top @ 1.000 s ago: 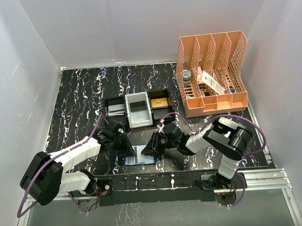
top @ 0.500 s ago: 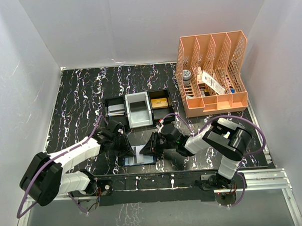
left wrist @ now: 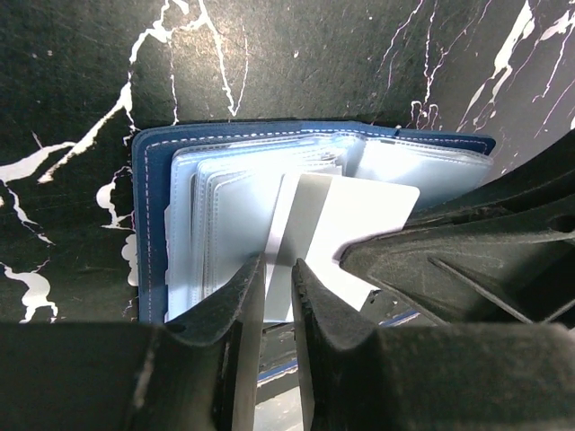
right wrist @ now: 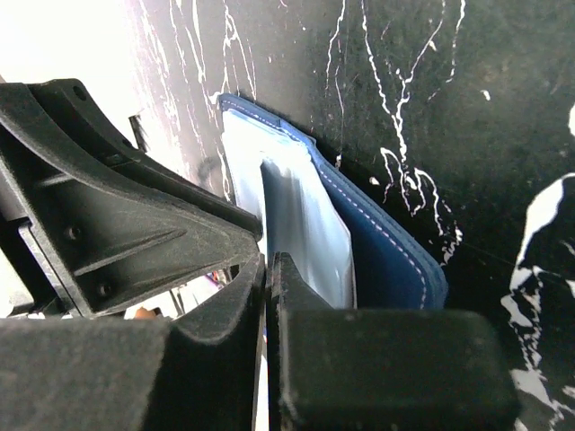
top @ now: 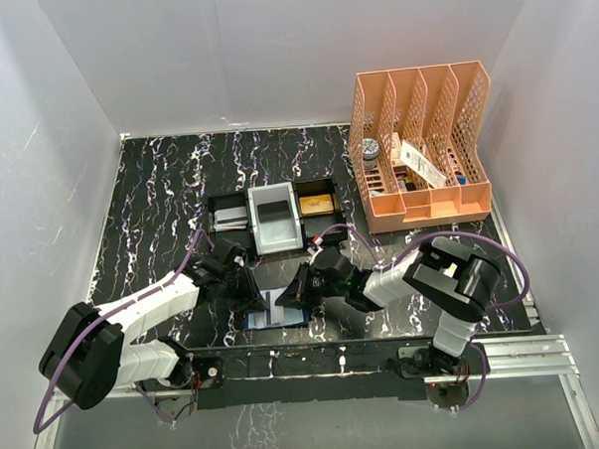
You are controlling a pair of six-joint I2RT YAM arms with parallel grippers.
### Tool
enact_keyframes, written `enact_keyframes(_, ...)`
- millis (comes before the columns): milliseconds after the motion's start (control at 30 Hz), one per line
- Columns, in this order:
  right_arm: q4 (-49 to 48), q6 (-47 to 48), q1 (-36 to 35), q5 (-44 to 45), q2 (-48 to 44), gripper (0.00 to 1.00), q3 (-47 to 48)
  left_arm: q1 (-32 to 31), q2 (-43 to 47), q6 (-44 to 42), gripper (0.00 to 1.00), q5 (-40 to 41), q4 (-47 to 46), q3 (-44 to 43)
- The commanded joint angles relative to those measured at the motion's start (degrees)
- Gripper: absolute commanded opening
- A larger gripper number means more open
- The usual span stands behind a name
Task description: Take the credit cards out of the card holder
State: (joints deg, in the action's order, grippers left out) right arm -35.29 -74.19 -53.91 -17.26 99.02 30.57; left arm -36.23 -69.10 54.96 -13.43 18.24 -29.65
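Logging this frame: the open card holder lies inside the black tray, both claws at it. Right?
No. The open card holder lies on the table, in front of the black tray, as the top external view shows; the left claw and right claw are at it.

Overhead view: fixed high behind me, facing down and forward across the whole counter point(top: 159, 191). Wrist views: one over my left pincer point(left wrist: 277, 269), one over my right pincer point(right wrist: 268, 262), very close, from opposite sides. All three share the open card holder point(top: 276, 313).

Lower edge of credit card point(left wrist: 346, 211) behind left fingers point(left wrist: 220, 323)
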Motion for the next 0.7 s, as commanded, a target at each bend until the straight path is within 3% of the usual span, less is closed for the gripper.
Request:
enact_keyframes(0, 5.0, 3.5, -0.2, 3.7, -5.0, 0.0, 1.4, -0.3, 0.7, 0.0, 0.18, 3.1, 4.3, 0.1)
enact_keyframes(367, 24.4, 13.8, 0.3, 12.5, -21.4, 0.0, 0.8, -0.3, 3.8, -1.2, 0.2, 4.4, 5.2, -1.3)
enact_keyframes(600, 34.9, 24.3, 0.7, 24.8, -29.3, 0.0, 7.6, -0.3, 8.2, -4.4, 0.3, 6.7, 8.7, -8.6)
enact_keyframes(667, 38.3, 28.9, 0.8, 29.7, -29.7, 0.0, 11.8, -0.3, 8.8, -5.5, 0.4, 8.6, 11.4, -11.6)
